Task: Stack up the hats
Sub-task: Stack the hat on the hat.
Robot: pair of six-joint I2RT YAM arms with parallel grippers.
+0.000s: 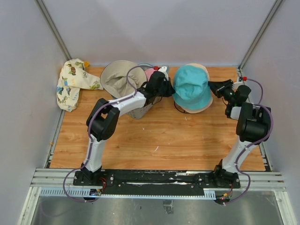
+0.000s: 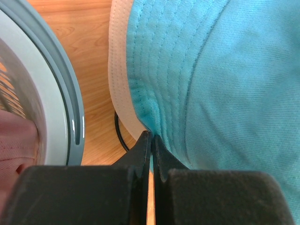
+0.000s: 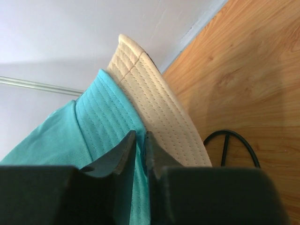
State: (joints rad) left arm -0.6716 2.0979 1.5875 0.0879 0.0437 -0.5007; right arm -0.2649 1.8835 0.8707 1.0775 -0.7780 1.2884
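Observation:
A teal hat [image 1: 192,84] lies on top of a beige hat [image 1: 200,108] at the back of the table, right of centre. My left gripper [image 1: 172,89] is at the teal hat's left edge. In the left wrist view its jaws [image 2: 151,137] are shut on the teal brim [image 2: 225,79], with the beige brim [image 2: 119,70] just beneath. My right gripper [image 1: 211,86] is at the hat's right edge. It is shut [image 3: 140,136] with teal fabric [image 3: 56,136] pinched between the fingers, beside the beige brim [image 3: 159,93].
A blue-grey basket [image 1: 140,112] stands under my left arm, its rim [image 2: 65,93] close to the gripper, with a pink hat [image 1: 150,74] in it. A khaki hat [image 1: 117,77] drapes over its far side. A cartoon-print cloth [image 1: 70,84] lies far left. A black wire ring [image 3: 234,140] sits under the hats.

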